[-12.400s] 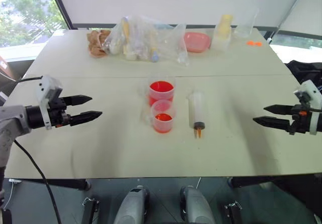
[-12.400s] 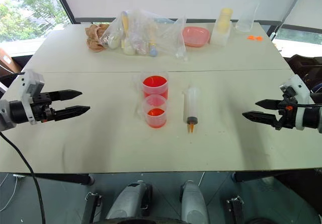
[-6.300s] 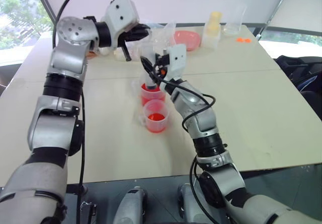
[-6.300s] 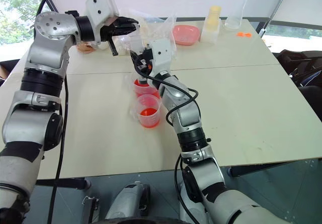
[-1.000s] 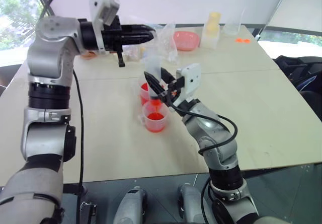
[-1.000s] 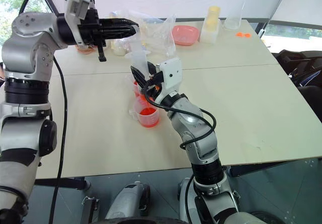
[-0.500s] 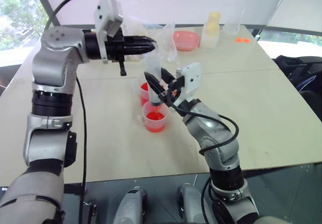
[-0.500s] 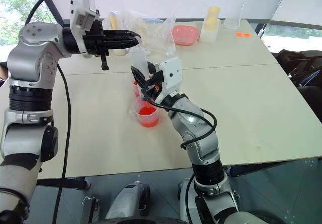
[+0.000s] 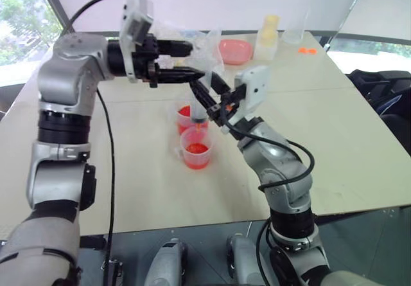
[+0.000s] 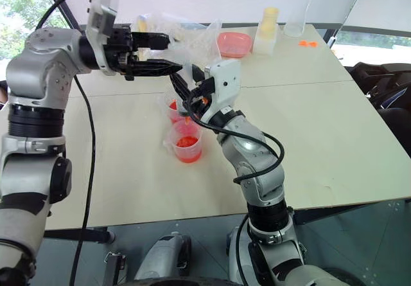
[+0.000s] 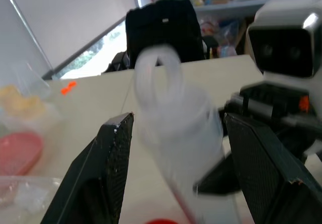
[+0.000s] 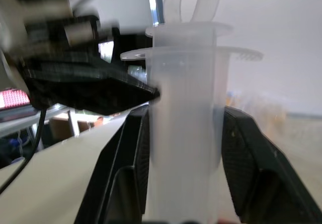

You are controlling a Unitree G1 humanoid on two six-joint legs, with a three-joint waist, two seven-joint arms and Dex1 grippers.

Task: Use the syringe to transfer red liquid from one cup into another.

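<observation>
A large clear plastic syringe with a wide barrel [image 12: 183,133] is held upright in the right pincer [image 9: 207,99], whose two black fingers are closed on the barrel from either side; the syringe is carried above the two cups, with its lower end over the cups and an orange nozzle visible at its tip (the tip itself is hard to make out behind the fingers). The left pincer [image 9: 183,59] is pointed level toward the top of the syringe, and its two black fingers are spread apart, one on each side of the plunger's ring-shaped end [image 11: 161,75], without being seen to press on it. On the pale surface [image 9: 347,132] the taller, wider clear plastic cup [image 9: 187,114] is stood just behind the shorter, narrower clear plastic cup [image 9: 196,150], the two being close together or touching; bright red-orange liquid [image 9: 196,149] is held in both. At the far edge of the surface a heap of clear plastic bags with pale contents [image 10: 192,38] is seen, with a shallow pink bowl [image 9: 234,50] beside it, then a clear container with yellow contents [image 9: 268,32] and a clear empty cup [image 10: 296,24]. Small orange pieces [image 9: 307,51] are laid near the far right corner.
</observation>
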